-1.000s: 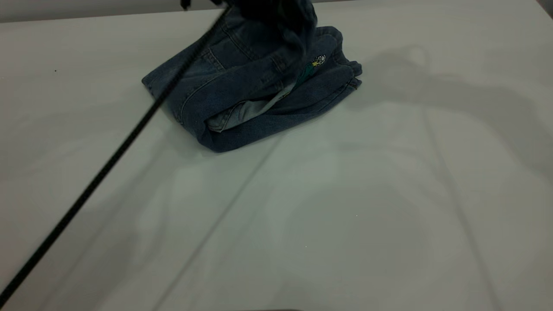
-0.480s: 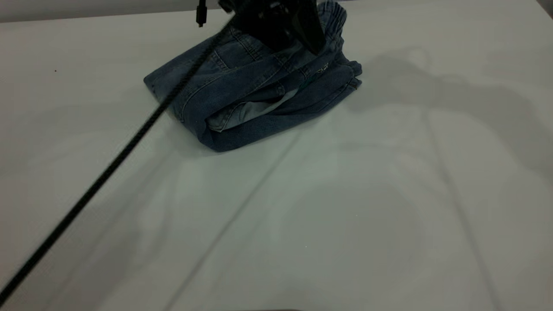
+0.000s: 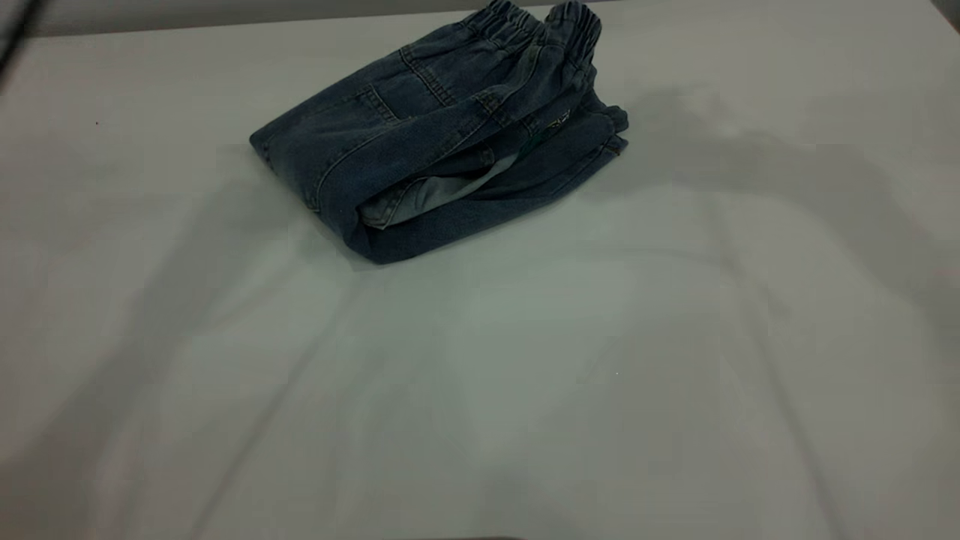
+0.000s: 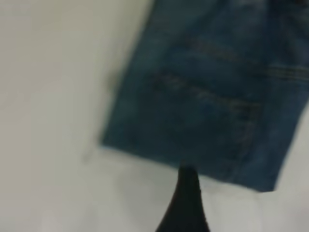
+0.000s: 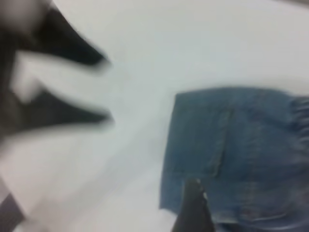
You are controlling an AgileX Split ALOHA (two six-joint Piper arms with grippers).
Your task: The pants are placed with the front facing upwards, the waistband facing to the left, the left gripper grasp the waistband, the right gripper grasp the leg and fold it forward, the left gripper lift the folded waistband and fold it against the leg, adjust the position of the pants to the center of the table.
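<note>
Both folds looking done | folded blue denim pants (image 3: 442, 142) sitting off-centre on white desk (image 3: 525, 375) | jaws: can't tell, nothing gripped | nudging could undo the fold

No text, label, brand, number or sign can be read in any view. The pants (image 3: 442, 142) carry a small print (image 3: 559, 118) at about 3 o'clock on the folded bundle, near its right edge, but it is mostly hidden under a fold; it seems to be a picture and not letters, and I cannot tell more. The table (image 3: 525, 375) carries no writing that can be read. Both wrist views show only plain denim, plain white surface and black gripper parts.
</note>
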